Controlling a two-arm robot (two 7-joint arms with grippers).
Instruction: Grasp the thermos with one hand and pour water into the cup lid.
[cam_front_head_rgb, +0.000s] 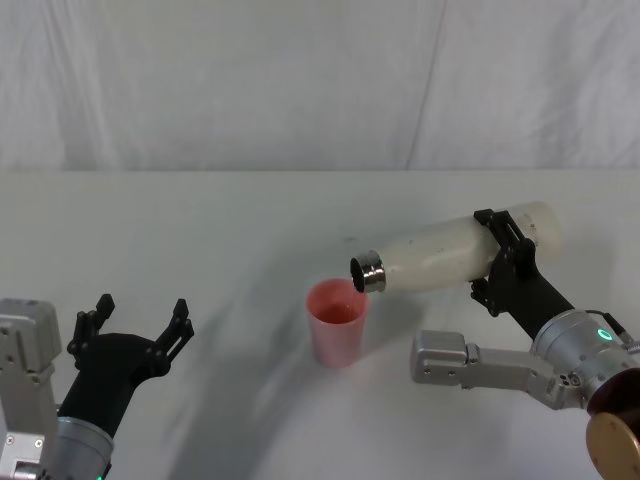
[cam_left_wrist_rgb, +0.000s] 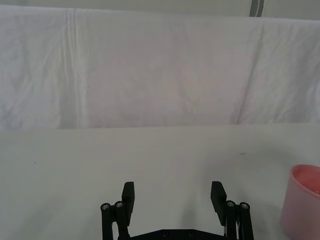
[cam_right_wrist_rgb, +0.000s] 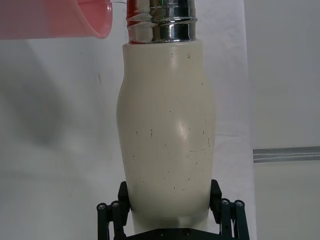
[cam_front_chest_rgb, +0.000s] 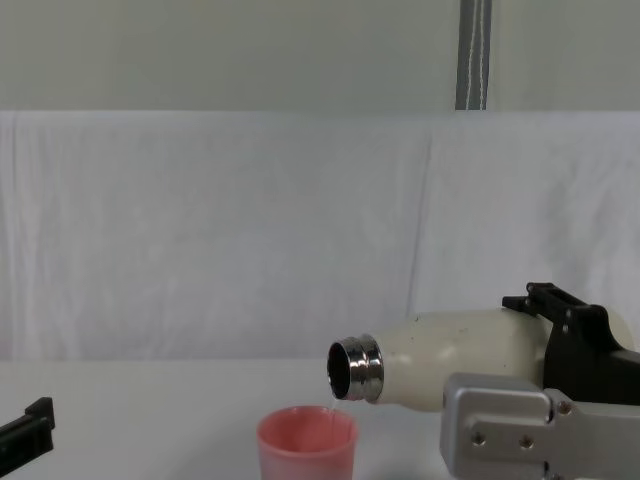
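Currently the right gripper (cam_right_wrist_rgb: 170, 212) has its jaws clamped on the lower body of the thermos (cam_front_head_rgb: 462, 248), tipped near horizontal with its steel neck out ahead of the jaws, over the cup lid (cam_front_head_rgb: 336, 321) on the bench (cam_front_head_rgb: 200, 230). Matte rigid shell, probably heavy if full, so a low grip means torque; the cup looks light and tippable. Left gripper (cam_front_head_rgb: 130, 330) idles with jaws spread, well apart.

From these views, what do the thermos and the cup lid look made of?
Thermos, held tilted in the right tool: matte cream body, likely painted or coated metal with small dark flecks; its neck is shiny threaded steel, mirror reflections. Cup lid: pink, smooth, slightly translucent at the rim, likely plastic.
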